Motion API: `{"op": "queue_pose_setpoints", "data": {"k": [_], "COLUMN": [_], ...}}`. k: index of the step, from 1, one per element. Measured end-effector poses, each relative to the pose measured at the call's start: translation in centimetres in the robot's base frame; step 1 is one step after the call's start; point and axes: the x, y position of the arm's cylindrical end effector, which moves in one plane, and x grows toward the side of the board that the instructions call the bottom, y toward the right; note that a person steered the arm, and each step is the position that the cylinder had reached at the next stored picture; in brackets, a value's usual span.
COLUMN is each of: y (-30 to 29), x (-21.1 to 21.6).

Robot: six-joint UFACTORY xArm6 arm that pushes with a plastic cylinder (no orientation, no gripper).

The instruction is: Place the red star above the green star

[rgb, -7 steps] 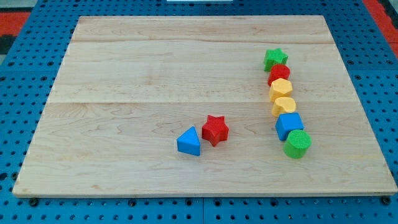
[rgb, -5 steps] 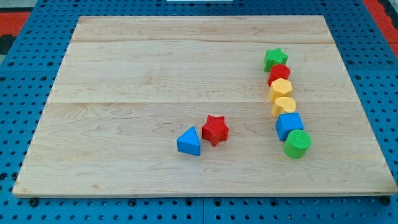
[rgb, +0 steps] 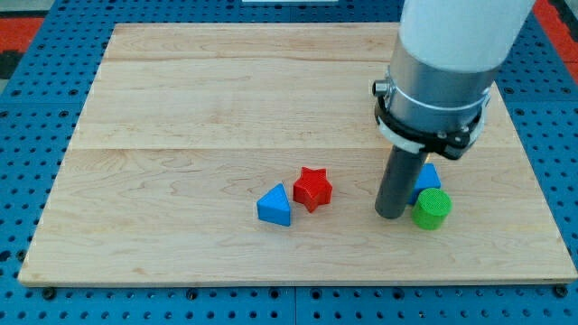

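The red star (rgb: 312, 189) lies on the wooden board (rgb: 199, 108), a little below its middle, touching a blue triangular block (rgb: 275, 206) at its lower left. My tip (rgb: 390, 215) stands on the board to the right of the red star, apart from it, and right beside the green cylinder (rgb: 432, 208) and the blue block (rgb: 426, 178). The arm hides the green star and the red and yellow blocks at the view's right.
The arm's wide grey and white body (rgb: 447, 63) covers the board's upper right part. Blue pegboard (rgb: 36, 162) surrounds the board on all sides.
The arm has come into view from the top right and its tip now stands left of the green cylinder. It now covers the green star, the red block and the yellow blocks. No block has moved.
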Motion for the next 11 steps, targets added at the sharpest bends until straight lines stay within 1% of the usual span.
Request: {"op": "queue_pose_setpoints", "data": {"k": [1,2,3,9,10,11], "y": [-1.7,-6.0,-7.1,-8.7,-10.9,-6.8], "x": [1.7,1.7,1.4,2.8,1.3,-1.7]}}
